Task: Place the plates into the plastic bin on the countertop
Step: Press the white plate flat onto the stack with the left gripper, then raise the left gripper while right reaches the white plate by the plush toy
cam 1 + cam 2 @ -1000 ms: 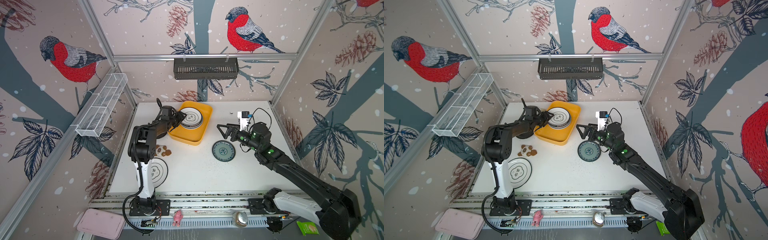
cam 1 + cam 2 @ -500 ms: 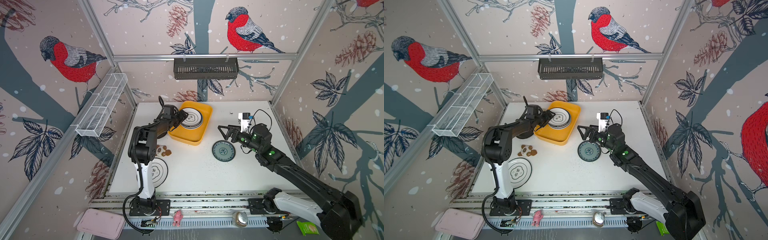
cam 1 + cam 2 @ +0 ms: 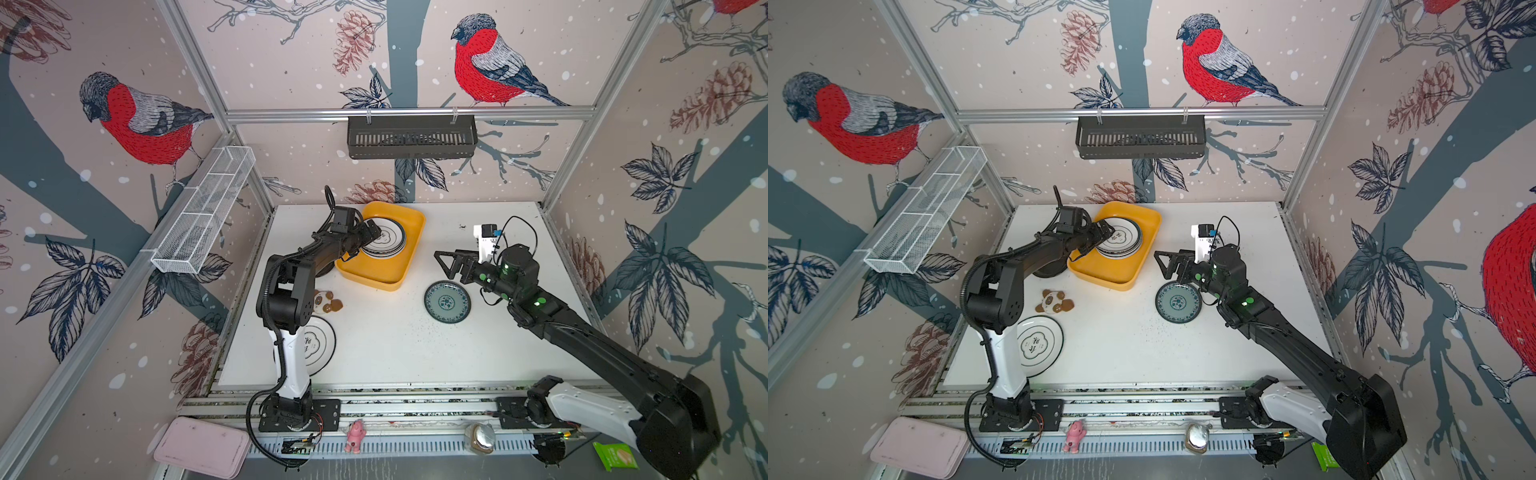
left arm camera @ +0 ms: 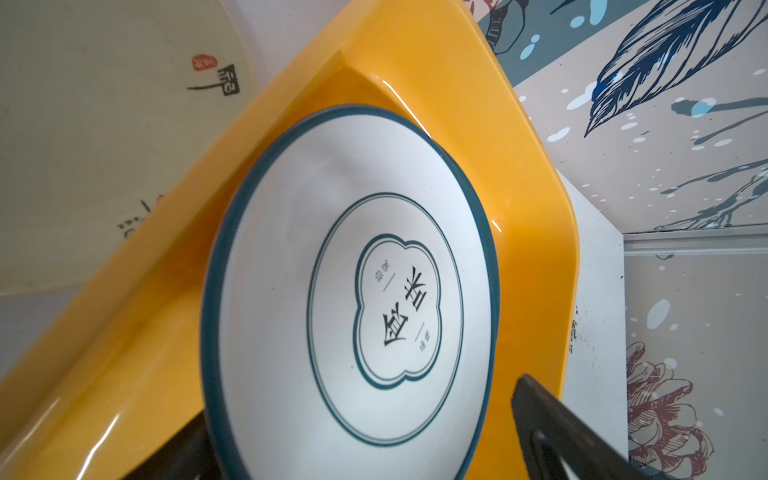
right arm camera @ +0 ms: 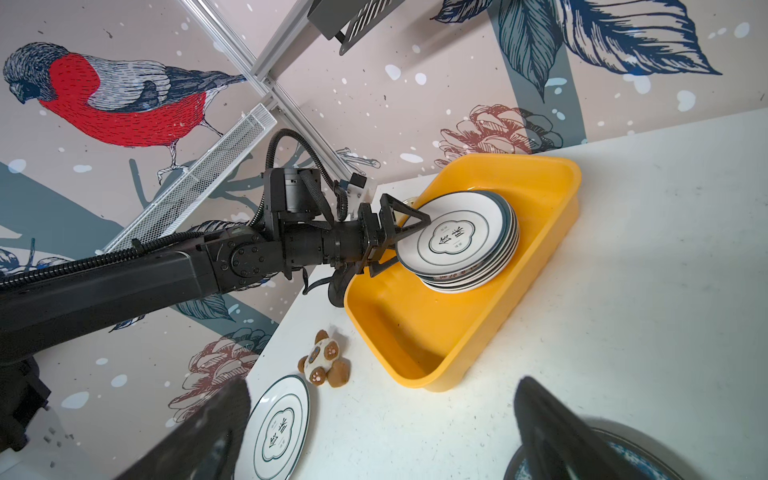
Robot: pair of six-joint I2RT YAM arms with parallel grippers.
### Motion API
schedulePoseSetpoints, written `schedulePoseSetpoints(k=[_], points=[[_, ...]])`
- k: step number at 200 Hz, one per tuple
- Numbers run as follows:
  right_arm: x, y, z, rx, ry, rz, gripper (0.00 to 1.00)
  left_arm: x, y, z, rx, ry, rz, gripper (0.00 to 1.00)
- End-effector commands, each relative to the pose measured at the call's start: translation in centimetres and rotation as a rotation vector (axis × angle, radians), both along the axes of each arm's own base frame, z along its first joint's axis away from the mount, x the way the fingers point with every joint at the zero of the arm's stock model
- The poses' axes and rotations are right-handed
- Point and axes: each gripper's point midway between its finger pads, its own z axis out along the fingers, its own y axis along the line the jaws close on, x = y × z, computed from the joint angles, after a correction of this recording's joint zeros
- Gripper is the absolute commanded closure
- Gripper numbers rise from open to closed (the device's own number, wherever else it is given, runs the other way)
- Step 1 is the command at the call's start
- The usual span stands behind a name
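Right wrist view: left end effector spread around the top white plate, so it sits free in the yellow bin at 12 o'clock; right end effector spread near the teal plate, probably next.

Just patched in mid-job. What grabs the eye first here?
The yellow bin at the back of the countertop holds a stack of plates, the open left gripper straddling the top one's edge. A teal plate lies near the open right gripper, and a white plate sits by the left arm.
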Motion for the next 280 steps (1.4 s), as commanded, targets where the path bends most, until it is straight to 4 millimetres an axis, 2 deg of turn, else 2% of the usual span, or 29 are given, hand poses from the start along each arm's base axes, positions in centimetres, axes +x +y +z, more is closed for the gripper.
schedulePoseSetpoints(k=[1,70,84,104,130,165,182,208,228,236,258,277,280], points=[[0.2,0.1,0.7,-0.005,-0.041,0.010,0.01,-0.9,0.6,-0.4,0.081,0.043,-0.016,0.04],[0.2,-0.2,0.1,-0.012,-0.041,0.014,0.01,-2.2,1.5,-1.0,0.242,0.113,-0.038,0.04],[0.3,-0.3,0.1,-0.011,-0.043,0.013,0.01,-2.3,1.7,-0.6,0.250,0.104,-0.028,0.04],[0.3,-0.4,0.0,-0.012,-0.040,0.016,0.00,-2.5,1.8,1.1,0.241,0.050,-0.022,0.04],[0.3,-0.3,-0.1,-0.009,-0.041,0.022,0.01,-3.2,2.8,4.3,0.266,-0.018,0.011,0.04],[0.2,0.1,-0.3,-0.004,-0.045,0.049,0.01,-5.6,4.7,8.6,0.267,-0.108,0.075,0.04],[0.1,0.5,-0.5,-0.005,-0.042,0.066,0.00,-7.4,7.0,10.0,0.261,-0.123,0.153,0.04],[-0.1,1.2,-0.8,-0.008,-0.044,0.105,0.00,-10.7,11.7,10.5,0.277,-0.122,0.300,0.04],[-0.2,1.8,-0.8,-0.016,-0.051,0.130,0.01,-13.8,14.5,9.7,0.286,-0.107,0.416,0.04],[-0.1,2.1,-0.8,-0.014,-0.053,0.138,0.00,-15.3,15.6,8.4,0.287,-0.074,0.455,0.04],[0.0,3.4,-0.7,-0.010,-0.054,0.166,0.00,-18.8,18.9,6.8,0.270,-0.008,0.579,0.04],[-0.4,4.9,-1.6,-0.001,-0.024,0.195,0.01,-21.7,21.6,5.6,0.245,0.025,0.690,0.04],[-0.3,5.3,-2.6,-0.008,0.005,0.198,0.01,-22.1,21.9,5.4,0.240,0.030,0.710,0.04]])
